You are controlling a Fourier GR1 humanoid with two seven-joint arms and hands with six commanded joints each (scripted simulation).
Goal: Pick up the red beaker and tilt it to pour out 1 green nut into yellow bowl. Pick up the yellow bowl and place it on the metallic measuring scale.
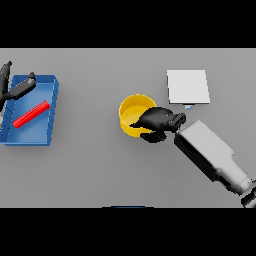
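The right arm reaches in from the lower right, its white and grey forearm slanting up toward the middle of the desk. At its end the right hand lies over the right-hand rim of the yellow bowl, dark fingers curled across the edge and down its outer wall, so the hand is clamped on the bowl. The bowl sits upright on the grey desk, near the centre; whether anything lies inside it cannot be made out.

Just beyond the bowl and to its right lies the metallic measuring scale, a pale square plate flat on the desk, apart from the bowl and from the hand.

Well off to the left sits a blue tray, its walls low. Inside it lies the red beaker, tipped on its side and slanting across the tray floor. The left hand hangs over the tray's far left corner with its fingers spread and straight, clear of the beaker and holding nothing.

The desk is plain grey all round.
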